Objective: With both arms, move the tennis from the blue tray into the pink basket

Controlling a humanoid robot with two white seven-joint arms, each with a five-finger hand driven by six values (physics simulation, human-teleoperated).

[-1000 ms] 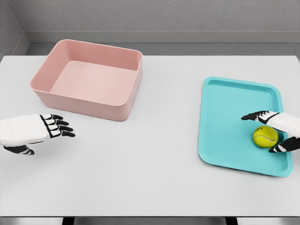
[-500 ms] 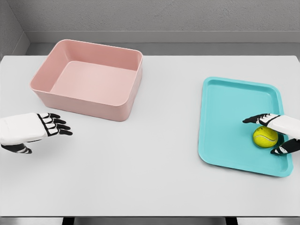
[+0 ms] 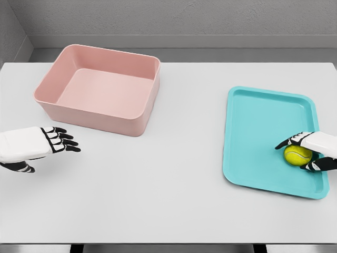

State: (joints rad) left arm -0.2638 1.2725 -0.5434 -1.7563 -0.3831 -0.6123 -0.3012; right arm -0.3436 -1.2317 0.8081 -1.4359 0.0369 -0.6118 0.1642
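Grasping step, I'd say: right hand (image 3: 311, 152) is half-curled around the fuzzy yellow-green tennis ball (image 3: 298, 155) on the flat turquoise plastic tray (image 3: 261, 118), near right, not visibly clamped, so next it needs squeezing, lifting and carrying left toward the open-fingered left hand (image 3: 39, 147) and the pink rectangular plastic basket (image 3: 102, 88).

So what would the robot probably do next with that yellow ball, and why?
Most likely the right hand finishes closing its fingers on the tennis ball and lifts it. The fingers already curve around the ball, which lies on the blue tray, though a firm grip cannot be confirmed. The pink basket stands far across the table, near the open left hand, so a handover seems to follow.
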